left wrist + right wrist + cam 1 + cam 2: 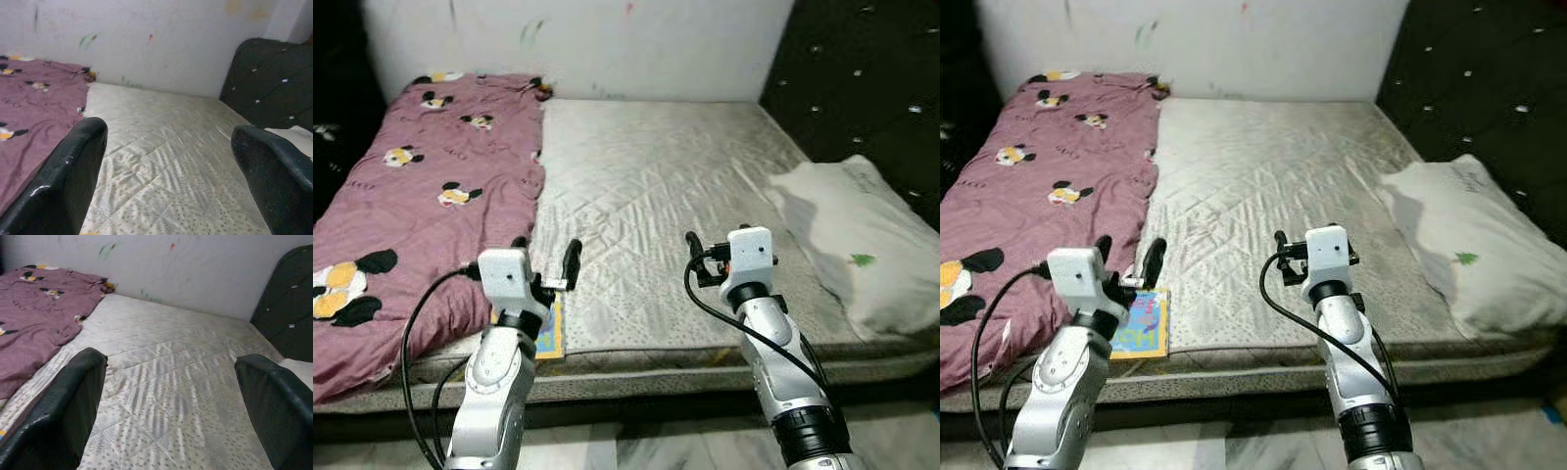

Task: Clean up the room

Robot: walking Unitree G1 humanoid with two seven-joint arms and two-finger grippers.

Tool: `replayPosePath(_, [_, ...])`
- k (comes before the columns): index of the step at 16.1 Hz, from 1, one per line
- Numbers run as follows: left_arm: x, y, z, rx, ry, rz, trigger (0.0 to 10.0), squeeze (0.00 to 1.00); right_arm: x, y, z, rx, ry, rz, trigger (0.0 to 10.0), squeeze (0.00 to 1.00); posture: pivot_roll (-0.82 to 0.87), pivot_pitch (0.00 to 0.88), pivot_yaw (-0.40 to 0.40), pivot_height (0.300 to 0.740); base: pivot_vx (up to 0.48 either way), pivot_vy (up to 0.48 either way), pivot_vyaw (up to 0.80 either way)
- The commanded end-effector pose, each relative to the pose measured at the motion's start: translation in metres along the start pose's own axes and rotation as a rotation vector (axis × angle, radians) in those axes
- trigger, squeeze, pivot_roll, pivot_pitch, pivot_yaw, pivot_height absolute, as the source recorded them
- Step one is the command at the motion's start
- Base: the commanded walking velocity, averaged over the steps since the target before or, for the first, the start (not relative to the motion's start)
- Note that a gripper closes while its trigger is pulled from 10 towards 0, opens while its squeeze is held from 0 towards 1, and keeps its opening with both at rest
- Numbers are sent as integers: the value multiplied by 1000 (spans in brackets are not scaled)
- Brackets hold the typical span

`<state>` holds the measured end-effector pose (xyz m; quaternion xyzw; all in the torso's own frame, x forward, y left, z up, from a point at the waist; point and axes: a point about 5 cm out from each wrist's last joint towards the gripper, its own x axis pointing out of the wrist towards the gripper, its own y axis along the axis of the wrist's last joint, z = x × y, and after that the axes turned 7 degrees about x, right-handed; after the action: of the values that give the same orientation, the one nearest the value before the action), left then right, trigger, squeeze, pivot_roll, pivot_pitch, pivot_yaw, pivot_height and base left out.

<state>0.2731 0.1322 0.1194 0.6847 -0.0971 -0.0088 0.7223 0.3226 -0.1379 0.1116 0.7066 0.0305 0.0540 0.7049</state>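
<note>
Left gripper (546, 257), fingers spread wide and holding nothing, poised above the near edge of the mattress (656, 206), just over a small colourful book (1141, 325) that lies flat at that edge beside the blanket. Right gripper (171, 401), likewise spread and empty, raised over the bare quilted surface nearer the middle of the near edge; its two black fingers (63, 406) frame the mattress in the right wrist view. Pink blanket (421, 196) with a cartoon-mouse print, spread over the robot's left part of the mattress up to the far wall. White pillow (862, 235) with a small green mark, lying at the right edge against the dark tufted headboard (871, 69). White wall (607, 39) behind, bearing faint coloured smudges.
</note>
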Motion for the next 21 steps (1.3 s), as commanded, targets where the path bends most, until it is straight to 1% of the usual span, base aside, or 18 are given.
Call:
replayPosePath(1, [2, 3, 0, 6, -6, 3, 10000, 0, 0, 0, 0, 5, -7, 0, 10000, 0, -31, 0, -39, 740, 337, 0, 0])
replayPosePath(4, [8, 6, 2, -3, -21, 9, 10000, 0, -1, 0, 2, 9, -31, 8, 10000, 0, -36, 0, -33, 740, 187, 0, 0])
replayPosePath(5, [9, 4, 1, 21, 21, -5, 10000, 0, -1, 1, 2, 10, -34, 11, 10000, 0, -37, 0, -32, 740, 0, 0, 0])
replayPosePath(6, [10, 2, 0, 29, 46, -27, 10000, 0, -1, 1, 3, 8, -36, 12, 10000, 0, -35, 0, -30, 740, 0, 0, 0])
replayPosePath(8, [8, 2, 1, -3, 27, -24, 10000, 0, -1, -1, 6, 1, -46, 8, 10000, 0, -33, 0, -29, 740, 0, 0, 0])
replayPosePath(9, [7, 2, 0, -2, 26, -24, 10000, 0, -2, -2, 7, -1, -50, 5, 10000, 0, -32, 0, -28, 740, 0, 0, 0])
replayPosePath(18, [9, 3, 4, -11, 3, -25, 10000, 0, -4, -5, 7, 8, -59, -6, 10000, 0, -39, 7, -22, 740, 0, 467, 0])
replayPosePath(19, [9, 5, 4, 11, 9, -10, 10000, 0, -4, -5, 7, 7, -58, -8, 10000, 0, -39, 7, -22, 740, 0, 0, 0])
replayPosePath(20, [9, 6, 4, 13, -1, -2, 10000, 0, -4, -5, 7, 7, -57, -9, 10000, 0, -40, 8, -23, 740, 0, 0, 0])
replayPosePath(21, [8, 6, 6, -3, -26, 3, 10000, 0, -4, -6, 6, 7, -56, -10, 10000, 0, -39, 9, -23, 740, 0, 0, 0])
